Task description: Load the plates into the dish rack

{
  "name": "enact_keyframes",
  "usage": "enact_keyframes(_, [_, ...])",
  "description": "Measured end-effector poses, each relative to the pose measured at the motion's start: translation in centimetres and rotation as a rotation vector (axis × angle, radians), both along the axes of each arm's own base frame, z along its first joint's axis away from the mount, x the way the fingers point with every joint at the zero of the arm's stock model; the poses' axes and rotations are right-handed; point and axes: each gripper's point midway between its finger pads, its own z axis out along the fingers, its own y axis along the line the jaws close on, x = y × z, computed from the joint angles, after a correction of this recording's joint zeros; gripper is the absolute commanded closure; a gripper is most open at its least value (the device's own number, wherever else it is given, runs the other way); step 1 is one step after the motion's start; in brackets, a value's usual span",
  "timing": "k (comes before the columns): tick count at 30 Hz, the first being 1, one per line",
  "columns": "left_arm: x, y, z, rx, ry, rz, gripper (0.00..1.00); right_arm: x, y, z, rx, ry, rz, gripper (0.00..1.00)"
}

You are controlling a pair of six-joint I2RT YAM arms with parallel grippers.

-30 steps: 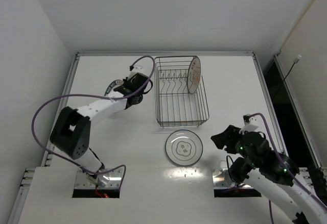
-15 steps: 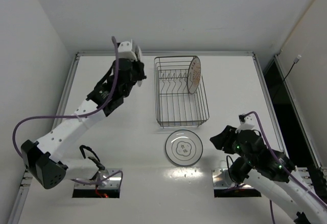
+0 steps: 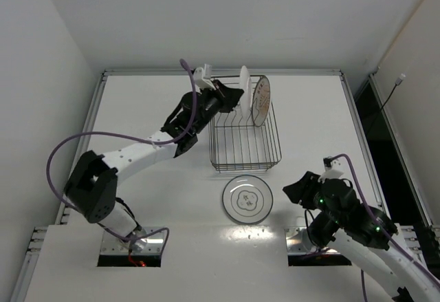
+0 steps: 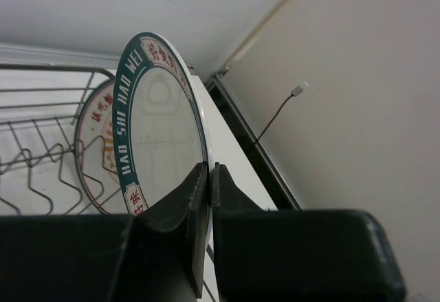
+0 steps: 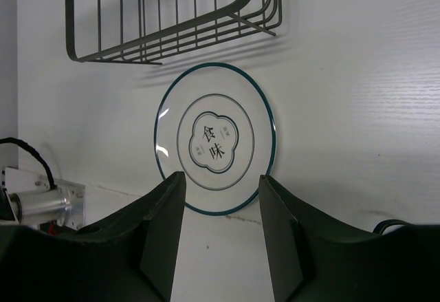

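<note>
The right gripper (image 5: 220, 181), open and empty, points at the flat plate (image 5: 216, 140) just before the near end of the dish rack (image 3: 244, 168); the left gripper (image 4: 208, 173), clamped on the edge of the teal-banded plate (image 4: 161, 130), holds it on edge above the rack's far end, roughly parallel to the racked plate (image 3: 260, 100) beside it.

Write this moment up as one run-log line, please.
left end effector: shut on teal-rimmed plate, upright over dish rack | red-rimmed plate: racked | right end effector: open, to the right of dark-ringed plate flat on table
</note>
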Motion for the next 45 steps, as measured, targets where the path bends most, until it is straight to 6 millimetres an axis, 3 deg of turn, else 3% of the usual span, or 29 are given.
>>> enact_keyframes(5, [1.3, -2.5, -3.3, -0.052, 0.047, -0.056, 1.0, 0.0, 0.0, -0.1, -0.004, 0.004, 0.0, 0.55])
enact_keyframes(14, [2.4, -3.4, -4.7, -0.103, 0.054, -0.058, 1.0, -0.1, -0.1, 0.3, 0.022, -0.014, -0.004, 0.52])
enact_keyframes(23, [4.5, -4.0, -10.7, -0.046, 0.15, -0.023, 1.0, -0.2, -0.2, 0.3, 0.032, -0.018, -0.011, 0.51])
enact_keyframes(30, [5.4, -4.0, -10.9, -0.042, 0.151, -0.007, 1.0, -0.3, -0.3, 0.0, 0.026, -0.009, -0.014, 0.49])
enact_keyframes(32, [5.8, -4.2, -10.4, -0.046, 0.142, -0.005, 0.94, -0.3, -0.3, -0.2, 0.024, -0.004, -0.016, 0.48])
enact_keyframes(34, [6.3, -4.5, -9.9, -0.047, 0.132, -0.01, 0.81, -0.3, -0.3, -0.4, 0.022, -0.001, -0.017, 0.46])
enact_keyframes(35, [6.5, -4.7, -9.5, -0.048, 0.126, -0.017, 0.75, -0.3, -0.3, -0.4, 0.021, 0.0, -0.017, 0.46])
enact_keyframes(36, [6.6, -4.9, -9.2, -0.05, 0.12, -0.023, 0.6, -0.3, -0.3, -0.4, 0.021, 0.0, -0.017, 0.45])
enact_keyframes(39, [6.7, -5.2, -8.3, -0.043, 0.1, -0.039, 0.44, -0.2, -0.4, -0.4, 0.02, -0.001, -0.019, 0.45])
enact_keyframes(40, [6.7, -5.2, -8.2, -0.038, 0.099, -0.042, 0.35, -0.2, -0.4, -0.4, 0.02, -0.001, -0.019, 0.45])
enact_keyframes(45, [6.5, -4.8, -9.3, 0.034, 0.128, -0.036, 0.24, -0.2, -0.3, -0.8, 0.006, 0.014, -0.019, 0.41])
